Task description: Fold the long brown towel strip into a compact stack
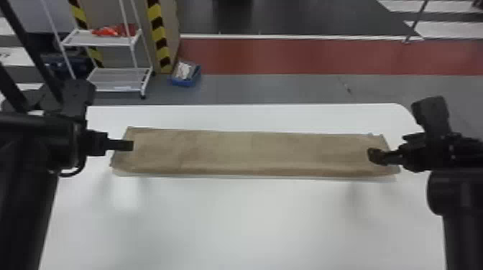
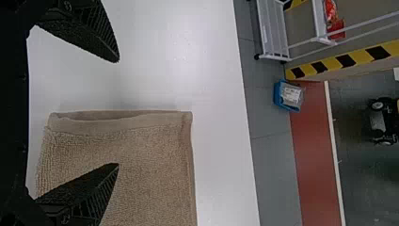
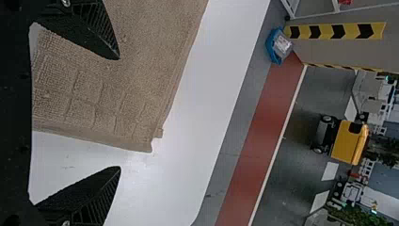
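White table [image 1: 233,222], brown towel strip [image 1: 244,152] laid flat across the middle, both ends attended.

Strip runs side to side just below frame centre, long folded edges toward top and bottom. Terry cloth: should be light, limp, grippy, not fragile; layers likely shift or sag if pinched shallow. Take an end edge, all layers, well in from the corners. Left end effector [image 2: 118,112] at strip's left end, fingers apart, one past the edge, one over cloth. Right end effector [image 3: 119,112] at the right end, same spread, unclamped. Arms crowd both sides; would bring one end inward, keep the other out of its path. White rack [image 1: 116,76] upper left and blue bin [image 1: 185,82] beside it stand on the floor past the table, shouldn't interfere.
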You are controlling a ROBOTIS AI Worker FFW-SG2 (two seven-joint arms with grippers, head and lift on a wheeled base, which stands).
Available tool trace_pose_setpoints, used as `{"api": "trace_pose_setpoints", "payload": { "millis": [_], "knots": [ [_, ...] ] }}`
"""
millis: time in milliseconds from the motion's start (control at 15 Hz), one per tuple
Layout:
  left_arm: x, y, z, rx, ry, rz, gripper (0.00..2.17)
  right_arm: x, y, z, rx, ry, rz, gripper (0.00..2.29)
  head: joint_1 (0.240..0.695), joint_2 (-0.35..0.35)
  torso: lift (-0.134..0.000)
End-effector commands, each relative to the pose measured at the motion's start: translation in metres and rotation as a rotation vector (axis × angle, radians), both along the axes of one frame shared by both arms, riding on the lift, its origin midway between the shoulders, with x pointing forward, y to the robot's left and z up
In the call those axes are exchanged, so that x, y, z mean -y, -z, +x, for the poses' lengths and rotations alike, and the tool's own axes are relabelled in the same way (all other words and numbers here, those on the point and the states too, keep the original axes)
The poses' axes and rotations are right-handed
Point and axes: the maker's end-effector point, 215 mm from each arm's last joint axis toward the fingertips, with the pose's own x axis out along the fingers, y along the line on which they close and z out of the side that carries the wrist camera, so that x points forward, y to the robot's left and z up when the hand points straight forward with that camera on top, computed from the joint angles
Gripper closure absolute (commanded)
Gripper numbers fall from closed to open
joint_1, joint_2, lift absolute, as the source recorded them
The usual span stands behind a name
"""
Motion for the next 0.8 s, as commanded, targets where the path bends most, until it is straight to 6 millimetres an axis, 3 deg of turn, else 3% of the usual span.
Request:
{"api": "trace_pose_setpoints", "payload": {
  "millis": [0,733],
  "knots": [
    [0.0002,0.0007,-0.0006,-0.003,0.000,0.000,0.09,-0.0016,-0.0014,0.0017,0.002,-0.003,-0.001,0.03,0.695,-0.011,-0.123],
    [0.0054,0.0057,-0.0058,-0.023,0.004,-0.009,0.09,-0.0046,0.0048,-0.0042,-0.013,0.005,0.013,0.03,0.695,-0.010,-0.123]
  ]
}}
